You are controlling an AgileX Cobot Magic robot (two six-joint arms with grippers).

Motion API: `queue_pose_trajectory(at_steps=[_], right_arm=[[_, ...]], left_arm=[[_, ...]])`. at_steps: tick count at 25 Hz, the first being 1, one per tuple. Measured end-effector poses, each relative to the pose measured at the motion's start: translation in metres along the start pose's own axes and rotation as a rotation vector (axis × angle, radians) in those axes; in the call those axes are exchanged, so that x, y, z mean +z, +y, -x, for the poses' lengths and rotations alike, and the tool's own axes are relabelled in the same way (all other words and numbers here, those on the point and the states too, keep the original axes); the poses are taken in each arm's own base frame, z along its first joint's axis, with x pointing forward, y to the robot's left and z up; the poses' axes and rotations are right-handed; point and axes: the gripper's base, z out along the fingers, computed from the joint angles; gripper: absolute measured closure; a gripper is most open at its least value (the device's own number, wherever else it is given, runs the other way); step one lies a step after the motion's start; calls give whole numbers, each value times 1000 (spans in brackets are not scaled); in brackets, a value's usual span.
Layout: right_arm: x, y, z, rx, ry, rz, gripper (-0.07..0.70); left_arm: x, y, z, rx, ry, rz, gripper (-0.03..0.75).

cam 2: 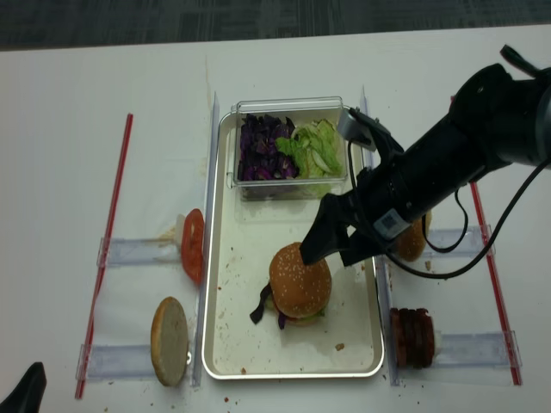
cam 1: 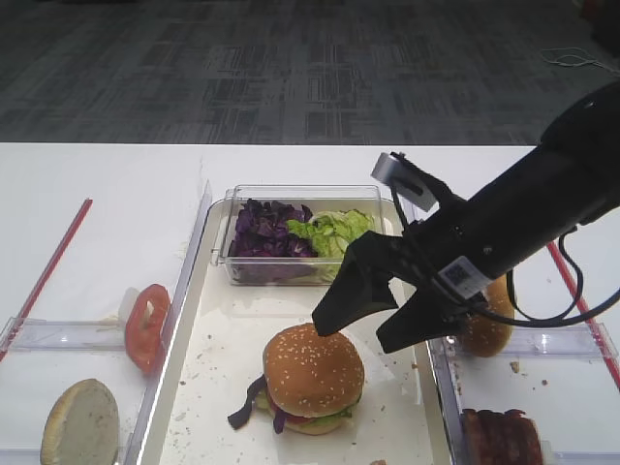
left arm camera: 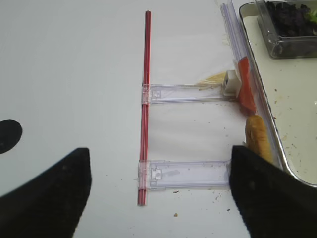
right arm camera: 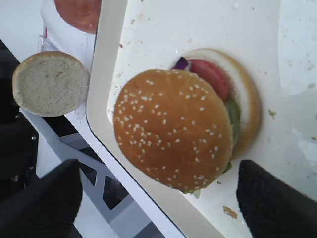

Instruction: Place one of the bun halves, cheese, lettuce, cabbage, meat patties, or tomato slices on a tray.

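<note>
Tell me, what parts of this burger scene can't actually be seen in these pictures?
- Burger filling: the sesame bun top covers most of it in the right wrist view; only edges of tomato and greens peek out.
- Bun right of the tray: partly behind the right gripper in both high views.
- Meat patties: cut off by the first high view's bottom edge.
- Left gripper: only dark, blurred fingers in its own camera.

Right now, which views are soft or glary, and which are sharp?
Right wrist view: the sesame-seeded golden bun top is fairly sharp, while the open right gripper shows as dark blurs. Left wrist view: the black left gripper is blurred too. First high view: soft overall. Realsense view: crisper, with the cream-white silver-rimmed tray evenly lit.
</note>
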Motion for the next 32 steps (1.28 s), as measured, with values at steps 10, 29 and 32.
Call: queue_pose_trajectory(at_steps=[10,29,32], right_arm=[[-59,52,-18,-123,-150,-102,-29],[-95,14,-24,-50,-219,-719,-29],[-96,13,-24,-28,-226,-735,-29]], left_arm=[[0,0,0,0,0,0,154],[0,0,0,0,0,0,154],[0,0,0,0,0,0,154]])
